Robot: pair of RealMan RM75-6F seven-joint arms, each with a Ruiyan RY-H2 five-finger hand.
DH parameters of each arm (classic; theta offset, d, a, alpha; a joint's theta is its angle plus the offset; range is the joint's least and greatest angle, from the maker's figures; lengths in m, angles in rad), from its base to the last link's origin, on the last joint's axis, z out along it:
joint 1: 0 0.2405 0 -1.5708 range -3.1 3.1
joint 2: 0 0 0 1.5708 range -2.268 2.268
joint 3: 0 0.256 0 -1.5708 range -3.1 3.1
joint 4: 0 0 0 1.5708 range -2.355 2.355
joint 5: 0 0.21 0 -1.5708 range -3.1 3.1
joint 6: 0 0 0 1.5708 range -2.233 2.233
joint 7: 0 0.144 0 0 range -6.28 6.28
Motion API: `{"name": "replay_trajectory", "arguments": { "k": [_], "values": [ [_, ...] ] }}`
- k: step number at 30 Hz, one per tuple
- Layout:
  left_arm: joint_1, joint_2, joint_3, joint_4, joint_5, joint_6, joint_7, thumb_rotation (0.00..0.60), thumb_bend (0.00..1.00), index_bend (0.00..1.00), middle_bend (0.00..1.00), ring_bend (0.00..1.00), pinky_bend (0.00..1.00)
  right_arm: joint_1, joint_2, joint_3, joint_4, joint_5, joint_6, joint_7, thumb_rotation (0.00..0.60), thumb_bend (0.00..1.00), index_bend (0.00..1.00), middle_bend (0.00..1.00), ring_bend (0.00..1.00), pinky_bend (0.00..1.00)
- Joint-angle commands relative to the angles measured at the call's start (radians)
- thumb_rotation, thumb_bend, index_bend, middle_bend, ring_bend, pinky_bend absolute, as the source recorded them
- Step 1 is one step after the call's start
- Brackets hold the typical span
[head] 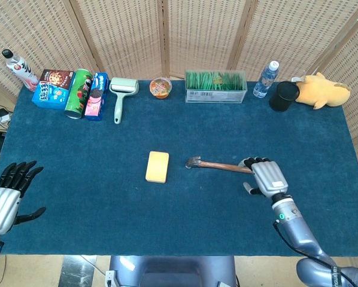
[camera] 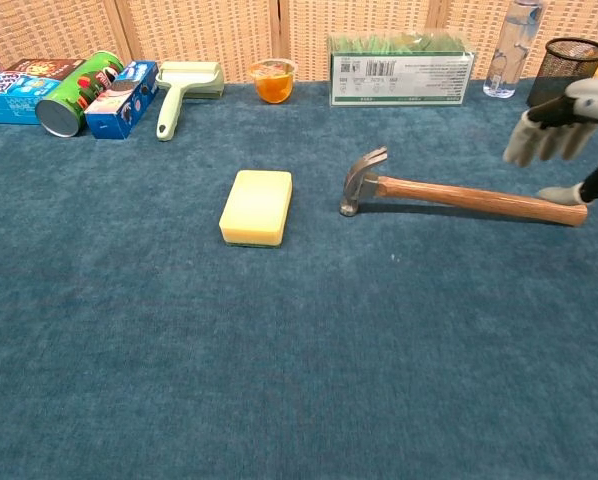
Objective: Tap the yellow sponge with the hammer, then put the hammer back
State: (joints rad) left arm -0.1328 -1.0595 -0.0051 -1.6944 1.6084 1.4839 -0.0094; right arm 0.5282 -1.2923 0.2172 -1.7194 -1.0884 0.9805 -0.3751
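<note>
The yellow sponge (head: 157, 167) (camera: 257, 206) lies flat near the middle of the blue table. Just right of it lies the hammer (head: 218, 165) (camera: 459, 194), metal head toward the sponge, wooden handle pointing right. My right hand (head: 264, 177) (camera: 564, 130) hovers over the handle's far end, fingers spread and hanging down, holding nothing. In the chest view its fingertips are above the handle and do not grip it. My left hand (head: 5, 202) is open at the table's near left corner, far from both objects, and appears only in the head view.
Along the back edge stand a bottle (head: 20, 69), snack boxes (head: 52, 88), a green can (head: 78, 93), a lint roller (head: 121, 94), an orange cup (head: 160, 87), a green-filled clear box (head: 215, 86), a water bottle (head: 266, 79), a black mesh cup (head: 283, 96) and a yellow plush (head: 321, 89).
</note>
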Motion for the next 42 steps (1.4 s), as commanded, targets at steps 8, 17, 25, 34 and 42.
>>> {"name": "replay_trajectory", "arguments": {
  "k": [8,17,25,34,42],
  "values": [
    [-0.008,-0.020,-0.010,0.086,-0.037,-0.026,-0.086,0.600,0.17,0.12,0.07,0.00,0.00,0.147,-0.122,0.024,0.104,0.238,-0.041,-0.181,0.600,0.38,0.33,0.35,0.32,0.31],
    [-0.011,-0.032,-0.013,0.141,-0.057,-0.041,-0.149,0.600,0.18,0.12,0.07,0.00,0.00,0.203,-0.170,0.013,0.149,0.334,-0.025,-0.249,0.600,0.38,0.33,0.35,0.33,0.30],
    [-0.002,-0.032,-0.008,0.178,-0.052,-0.027,-0.209,0.600,0.17,0.12,0.07,0.00,0.00,0.237,-0.205,0.001,0.186,0.393,-0.026,-0.271,0.600,0.38,0.33,0.35,0.33,0.30],
    [0.034,-0.022,0.001,0.230,-0.070,0.001,-0.291,0.600,0.18,0.12,0.07,0.00,0.00,0.293,-0.300,-0.008,0.342,0.455,-0.069,-0.277,0.600,0.44,0.41,0.40,0.40,0.35],
    [0.074,-0.007,0.004,0.256,-0.091,0.035,-0.331,0.600,0.18,0.12,0.07,0.00,0.00,0.322,-0.380,-0.004,0.457,0.447,-0.106,-0.238,0.600,0.44,0.66,0.65,0.71,0.68]
  ]
}}
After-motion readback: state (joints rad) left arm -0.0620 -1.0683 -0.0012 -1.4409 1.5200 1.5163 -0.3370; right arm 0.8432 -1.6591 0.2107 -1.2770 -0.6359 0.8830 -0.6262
